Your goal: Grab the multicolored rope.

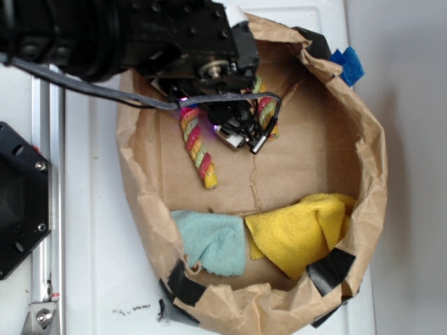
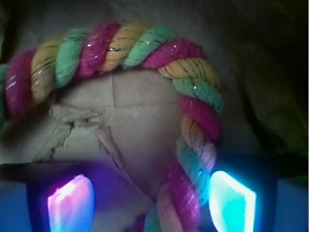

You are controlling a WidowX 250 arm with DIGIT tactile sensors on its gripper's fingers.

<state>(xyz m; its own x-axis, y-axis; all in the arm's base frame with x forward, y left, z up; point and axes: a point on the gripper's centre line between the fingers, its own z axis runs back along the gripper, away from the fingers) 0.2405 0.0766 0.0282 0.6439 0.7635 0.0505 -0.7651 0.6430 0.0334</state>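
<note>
The arm [image 1: 105,31] is matte black, blocky at the wrist, with a round silver hub just above the hand [image 1: 241,132]. A grey cable [image 1: 84,85] loops beside it. Two fingertips [image 2: 70,205] glow (one pink-violet, one cyan).

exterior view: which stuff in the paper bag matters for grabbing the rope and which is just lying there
Part of the job:
- multicolored rope, arched on the bag floor
- gripper, open, one leg of the rope between its fingers

Just lying about:
- teal cloth
- yellow cloth
- brown paper bag holding everything
</note>
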